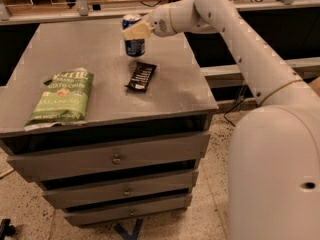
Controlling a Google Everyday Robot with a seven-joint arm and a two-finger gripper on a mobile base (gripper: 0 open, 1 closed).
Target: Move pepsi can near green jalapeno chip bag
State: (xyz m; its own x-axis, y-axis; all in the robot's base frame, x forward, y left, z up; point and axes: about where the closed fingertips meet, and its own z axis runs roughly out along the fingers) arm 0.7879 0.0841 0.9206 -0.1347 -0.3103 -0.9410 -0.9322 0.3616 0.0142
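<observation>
The pepsi can, dark blue with a silver top, is upright at the back middle of the grey cabinet top. My gripper is shut on the pepsi can's upper part and holds it just above the surface. The green jalapeno chip bag lies flat at the front left of the cabinet top, well away from the can.
A flat black rectangular wrapper lies just in front of the can. The cabinet has drawers below. My white arm reaches in from the right. A shelf rail runs behind the cabinet.
</observation>
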